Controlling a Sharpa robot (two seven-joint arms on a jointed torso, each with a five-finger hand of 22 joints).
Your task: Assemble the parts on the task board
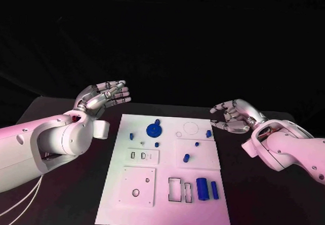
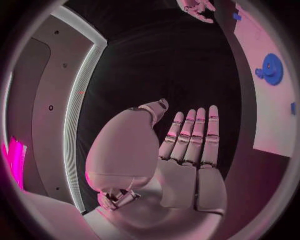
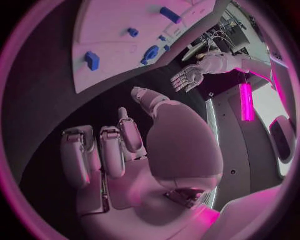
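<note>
My left hand (image 1: 105, 96) hangs over the black table (image 1: 274, 209) at about ten o'clock from the board (image 1: 166, 194), just off its far left corner. Its fingers are straight and slightly apart, palm bare, nothing in it; the left wrist view shows the same flat, empty hand (image 2: 187, 150).

My right hand (image 1: 233, 116) sits at about two o'clock from the board, just past its far right corner. Its fingers are loosely curled with gaps between them and they hold nothing; in the right wrist view the palm (image 3: 131, 155) is empty too. Neither hand touches the board or a part.

The board lies flat in the middle of the table, between my arms. On it, near the far edge, lies a round blue gear (image 1: 154, 130), with small blue pegs (image 1: 131, 135) at its eight o'clock and below it. A short blue peg (image 1: 186, 157) stands near the middle, another small one (image 1: 197, 143) at its one o'clock. At the near right lie two blue cylinders (image 1: 201, 187) side by side, just beside two open rectangular slots (image 1: 173, 189). Nothing stands between either hand and the parts.
</note>
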